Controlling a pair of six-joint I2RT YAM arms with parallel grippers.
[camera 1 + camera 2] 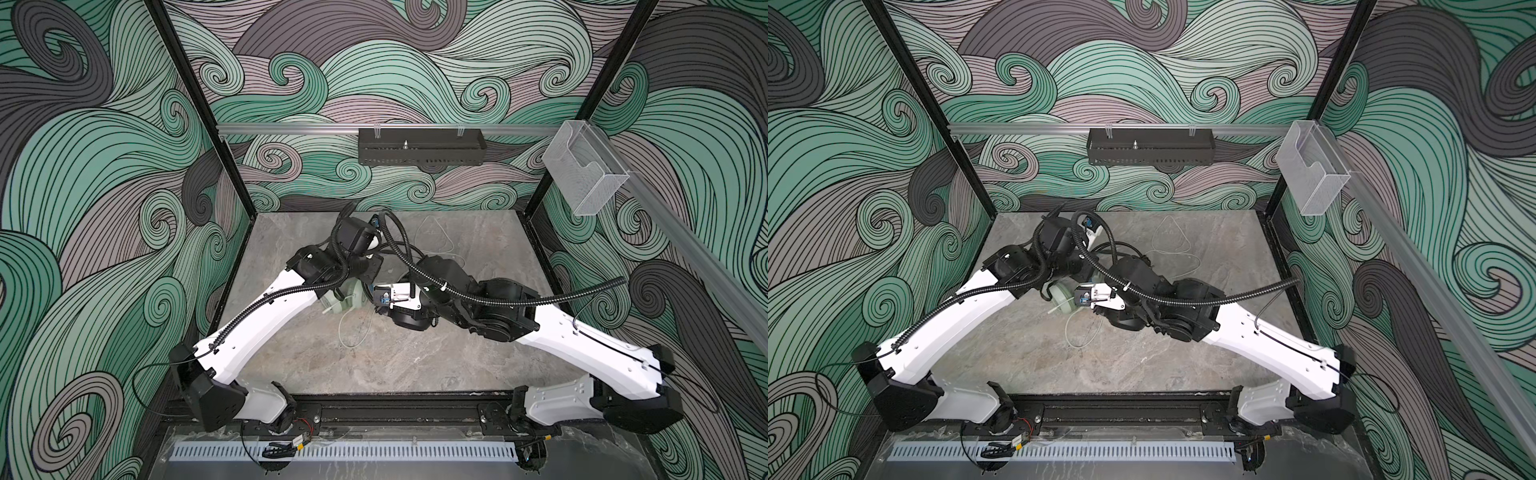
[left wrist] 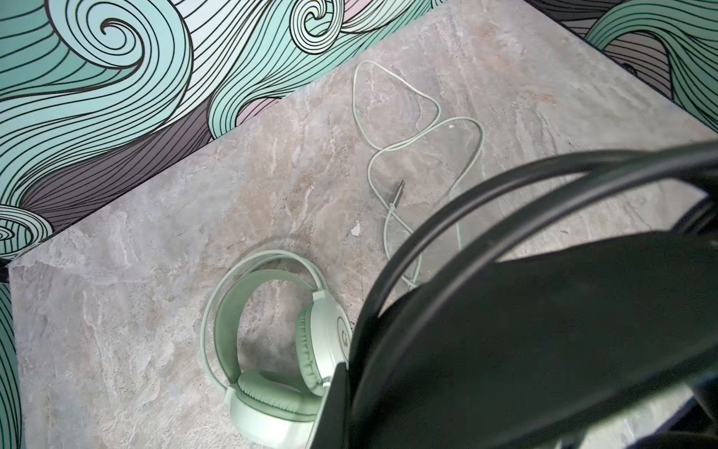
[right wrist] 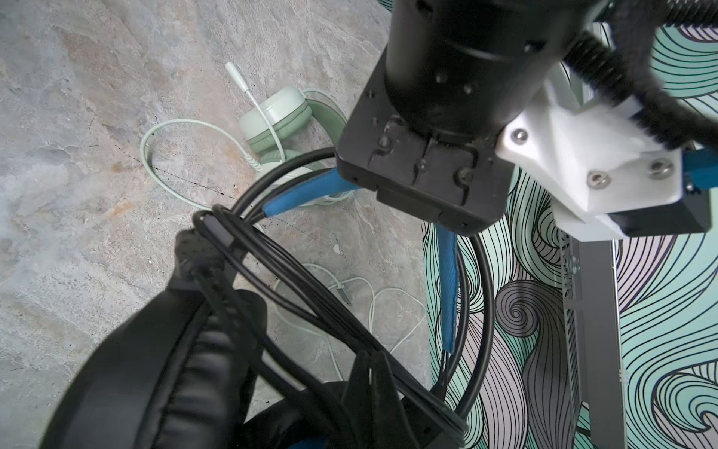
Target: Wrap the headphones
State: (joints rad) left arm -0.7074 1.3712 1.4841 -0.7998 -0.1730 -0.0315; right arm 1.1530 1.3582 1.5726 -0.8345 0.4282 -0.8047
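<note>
Reference: the mint-green headset (image 2: 272, 373), laid flat on the table (image 2: 116, 311) with its cups turned in towards each other. It is touched by neither claw.

The black headset (image 3: 163, 369) is held in the air, above and just beside the reference. The left gripper (image 3: 412, 212) is clamped tight on the blue inner headband (image 3: 307, 194). The right gripper (image 3: 392, 400) is closed as well, and strands of the black cable (image 3: 295, 295) appear to be pinched in it. That contact is partly hidden, so it is only probable. Several turns of cable are already laid across the band, so this wrap is judged well along.

The pale cable (image 2: 423, 132) is sprawled in loose loops on both sides of the reference. Its jack plug (image 2: 398, 192) lies among the loops well apart from the cups.

Handling, as judged:
- Both headsets are expected to be light, with a stiff, slightly springy plastic band.
- The cushions are soft and would squash, so they are poor grip points. The band or yoke is preferred.
- The cable is limp, thin and probably slippery. It is best pinched near the cup exit and wound under light tension, or the turns may slide off.
- The boom mic (image 3: 243, 83) looks thin and is best avoided.
</note>
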